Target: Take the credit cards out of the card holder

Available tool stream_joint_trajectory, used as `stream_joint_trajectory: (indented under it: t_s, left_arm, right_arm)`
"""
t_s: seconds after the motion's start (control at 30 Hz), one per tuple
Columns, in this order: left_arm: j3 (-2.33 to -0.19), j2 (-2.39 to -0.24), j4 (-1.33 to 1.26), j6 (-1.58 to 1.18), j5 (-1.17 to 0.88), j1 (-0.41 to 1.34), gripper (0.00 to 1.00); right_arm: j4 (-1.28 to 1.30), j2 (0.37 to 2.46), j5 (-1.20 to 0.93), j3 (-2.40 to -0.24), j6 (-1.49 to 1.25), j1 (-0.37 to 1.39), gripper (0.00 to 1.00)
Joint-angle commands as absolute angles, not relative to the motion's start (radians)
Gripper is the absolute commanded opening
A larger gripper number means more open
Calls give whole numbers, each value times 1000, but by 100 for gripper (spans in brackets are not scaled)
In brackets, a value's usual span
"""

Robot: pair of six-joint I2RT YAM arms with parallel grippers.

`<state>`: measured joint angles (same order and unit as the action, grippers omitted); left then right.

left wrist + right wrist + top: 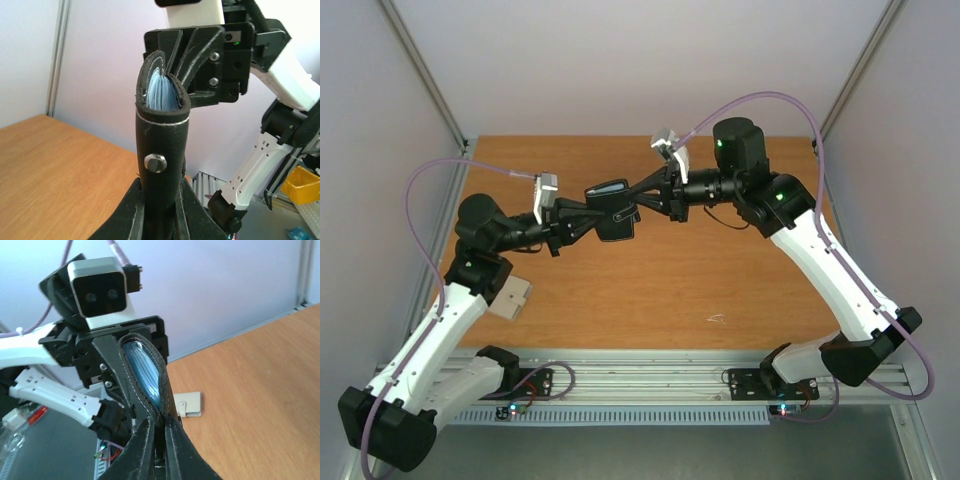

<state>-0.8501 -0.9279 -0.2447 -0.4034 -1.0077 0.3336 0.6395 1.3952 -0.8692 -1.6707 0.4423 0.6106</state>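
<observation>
The black card holder [613, 209] hangs in the air above the middle of the table, held between both grippers. My left gripper [582, 218] is shut on its left end; in the left wrist view the holder [161, 140] stands up between my fingers, with a metal snap on its side and pale blue lining at its top. My right gripper [642, 193] is shut on its right edge; in the right wrist view the holder [142, 375] gapes slightly, showing blue pockets. No credit cards are visible; they are hidden inside or out of view.
A beige flat piece [512, 297] lies on the wooden table [650, 290] near the left arm; it also shows in the right wrist view [189, 404]. Grey walls enclose the table on three sides. A metal rail runs along the near edge.
</observation>
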Motion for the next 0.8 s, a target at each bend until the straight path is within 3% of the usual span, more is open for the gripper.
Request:
stream_joint_trajectory:
  t_s: [0.0, 0.07, 0.17, 0.23, 0.33, 0.4, 0.5, 0.77]
  left_arm:
    - [-855, -921, -240, -438, -903, 330, 0]
    - [-853, -916, -166, -441, -772, 330, 0]
    - [-859, -913, -23, -444, -518, 331, 0]
    - [-863, -914, -5, -451, -455, 330, 0]
    - [-869, -924, -5, -458, -465, 330, 0]
    - [-872, -929, -5, -464, -465, 330, 0]
    - [-876, -929, -5, -466, -480, 330, 0]
    - [-873, -927, -25, -469, -531, 330, 0]
  right_arm:
    - [671, 1397, -582, -1699, 402, 620, 29]
    - [763, 1415, -315, -1742, 385, 621, 48]
    - [844, 1422, -59, -1781, 402, 654, 56]
    - [840, 1424, 113, -1767, 458, 743, 56]
    - [824, 1461, 162, -1764, 535, 892, 52]
    - [794, 1494, 172, -1778, 562, 970, 42]
    - [771, 1546, 179, -1812, 548, 983, 33]
    - [757, 1667, 206, -1895, 590, 983, 31]
